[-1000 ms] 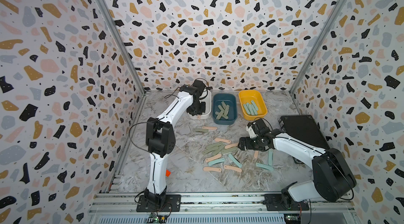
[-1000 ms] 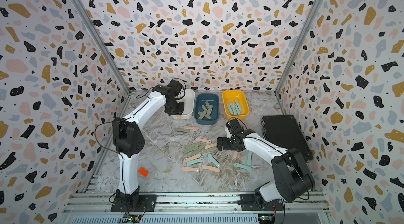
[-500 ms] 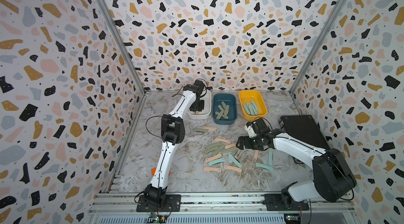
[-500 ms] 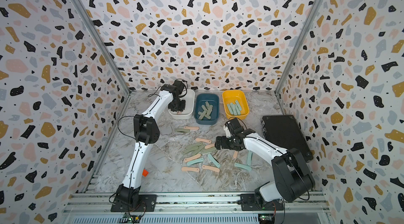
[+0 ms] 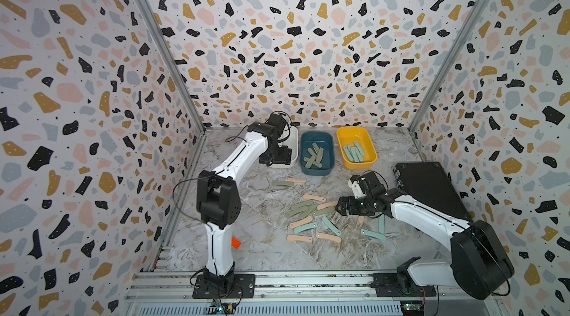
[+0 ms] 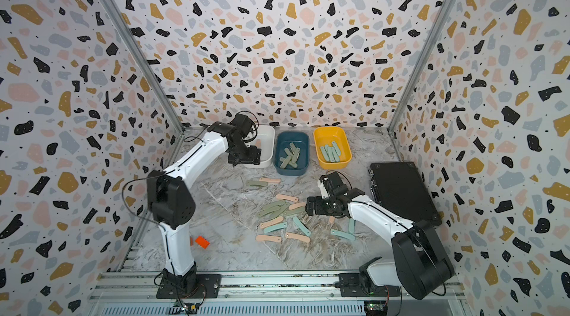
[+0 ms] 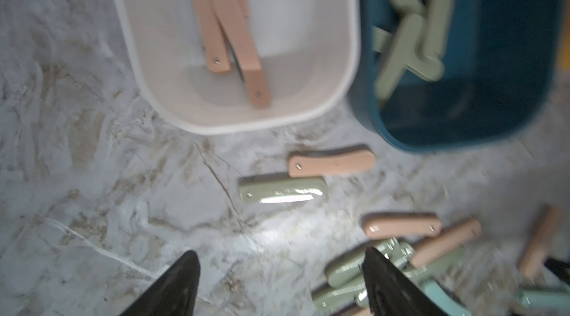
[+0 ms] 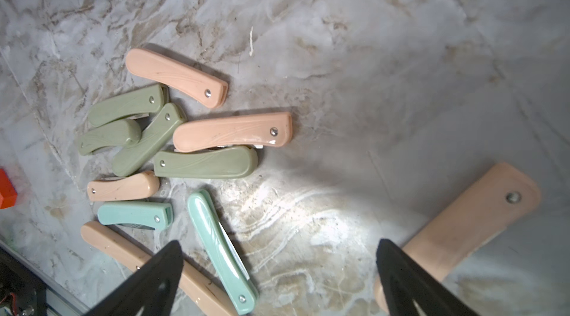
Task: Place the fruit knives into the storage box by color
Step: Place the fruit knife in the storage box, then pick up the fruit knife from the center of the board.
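Back row, left to right: white plastic tub (image 7: 293, 21) holding peach-pink folded knives (image 7: 240, 52), dark-blue tub (image 5: 317, 171) holding sage-green knives (image 5: 313, 157), yellow tub (image 5: 359, 165) holding mint-teal knives (image 5: 353, 152). At the white tub's front edge hangs the left gripper (image 7: 280, 257), fingers apart, nothing between them. Mid-table, loose mixed-colour knives (image 5: 303, 209) lie scattered on the grey marble-print tabletop (image 5: 268, 256), some overlapping. At the pile's right side sits the right gripper (image 8: 277, 245), low, fingers spread wide, empty; a single peach-pink knife (image 8: 468, 222) lies just beside one finger. Small orange block (image 5: 236, 242) near left arm base. Flat black case (image 5: 431, 188) far right.
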You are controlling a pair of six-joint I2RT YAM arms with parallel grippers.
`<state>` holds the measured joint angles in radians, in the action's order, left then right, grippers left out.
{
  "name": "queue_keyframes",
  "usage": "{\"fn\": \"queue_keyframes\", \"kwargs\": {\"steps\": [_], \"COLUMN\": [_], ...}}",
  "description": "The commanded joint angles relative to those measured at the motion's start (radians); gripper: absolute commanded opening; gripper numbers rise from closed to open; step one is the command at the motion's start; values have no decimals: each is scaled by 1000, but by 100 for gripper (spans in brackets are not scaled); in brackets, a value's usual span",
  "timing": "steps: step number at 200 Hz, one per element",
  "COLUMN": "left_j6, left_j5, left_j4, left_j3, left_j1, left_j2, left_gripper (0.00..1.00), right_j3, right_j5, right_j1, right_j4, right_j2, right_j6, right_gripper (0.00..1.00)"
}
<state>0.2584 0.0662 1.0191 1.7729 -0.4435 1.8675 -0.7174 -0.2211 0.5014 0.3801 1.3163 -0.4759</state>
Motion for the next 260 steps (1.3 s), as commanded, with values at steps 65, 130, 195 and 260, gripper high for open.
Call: {"fn": "queue_keyframes", "kwargs": {"steps": [65,130,195,260], "left_j6": [-105,-119,-116,-107], "left_j5": [158,98,39,76], "left_j4": [-118,-110,-90,-99], "left_j3": [-459,-488,-425,-403], "left_j1": [-166,-202,-207,-207], "left_j2": [-77,12,95,131], "left_gripper": [84,83,58,42], "right_j3": [29,24,35,34], "right_j5": [13,13,21,30], "right_j1": [29,29,29,29], "right_j4": [-29,-25,-29,-35], "right_j2": [-15,-11,-27,-23], "right_j6": [-34,-32,-32,-28], "right_gripper": [100,100,100,100]}}
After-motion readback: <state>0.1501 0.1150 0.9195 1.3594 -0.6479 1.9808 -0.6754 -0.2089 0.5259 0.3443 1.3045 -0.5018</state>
